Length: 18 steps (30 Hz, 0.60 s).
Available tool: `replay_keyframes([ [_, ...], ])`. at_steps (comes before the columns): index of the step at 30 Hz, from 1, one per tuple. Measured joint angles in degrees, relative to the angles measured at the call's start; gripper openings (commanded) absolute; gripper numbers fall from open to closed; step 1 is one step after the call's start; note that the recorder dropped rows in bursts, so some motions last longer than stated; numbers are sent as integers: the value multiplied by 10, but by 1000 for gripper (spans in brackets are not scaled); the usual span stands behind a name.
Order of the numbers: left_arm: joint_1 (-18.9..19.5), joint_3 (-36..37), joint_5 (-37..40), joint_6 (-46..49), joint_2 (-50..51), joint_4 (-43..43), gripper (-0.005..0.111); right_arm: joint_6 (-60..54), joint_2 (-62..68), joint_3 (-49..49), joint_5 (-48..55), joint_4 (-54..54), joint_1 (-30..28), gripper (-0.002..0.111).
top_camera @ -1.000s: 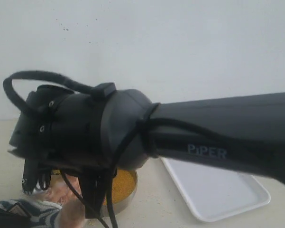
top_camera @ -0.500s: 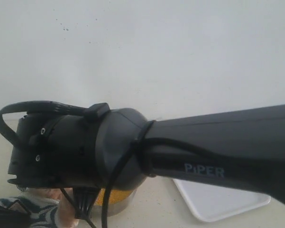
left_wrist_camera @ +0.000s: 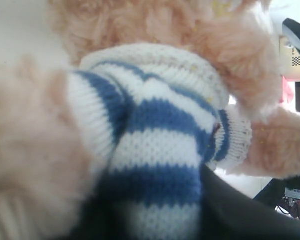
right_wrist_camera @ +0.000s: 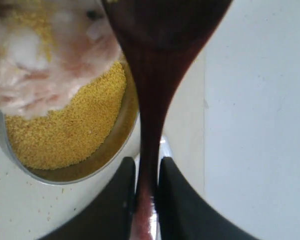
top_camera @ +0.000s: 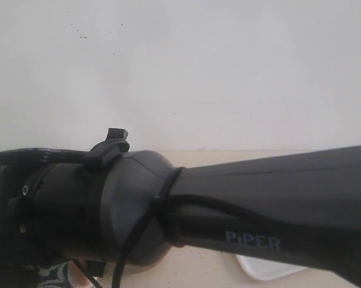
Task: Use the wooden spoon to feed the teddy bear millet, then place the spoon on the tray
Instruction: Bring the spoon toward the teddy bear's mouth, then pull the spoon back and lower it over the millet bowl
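Observation:
The teddy bear (left_wrist_camera: pixel 154 115) fills the left wrist view, and my left gripper (left_wrist_camera: pixel 157 216) is shut on its blue-and-white striped shirt, one dark finger on each side. In the right wrist view my right gripper (right_wrist_camera: pixel 146 163) is shut on the thin handle of the wooden spoon (right_wrist_camera: pixel 154 75). The spoon's oval bowl lies right beside the bear's fuzzy face (right_wrist_camera: pixel 45 55), which has yellow grains stuck to it. Below them sits the millet (right_wrist_camera: pixel 65 130) in the steel bowl (right_wrist_camera: pixel 117 145). One corner of the tray (top_camera: pixel 267 270) shows under the arm.
The black right arm (top_camera: pixel 258 204) spans the exterior view and hides the bowl, the spoon and most of the tray. A scrap of striped shirt (top_camera: pixel 51 277) shows at the bottom left. A pale flat surface (right_wrist_camera: pixel 259 125) lies beside the bowl.
The right arm has dropped lower and moved left in the exterior view, now covering the bowl, the millet and most of the tray.

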Motion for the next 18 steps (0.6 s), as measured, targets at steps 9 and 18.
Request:
replay_keyframes([
  [9,0,0,0,0,0,0,4,48,0,0,33,-56,0,0],
  [18,0,0,0,1,0,-14,4,17,0,0,61,-56,0,0],
])
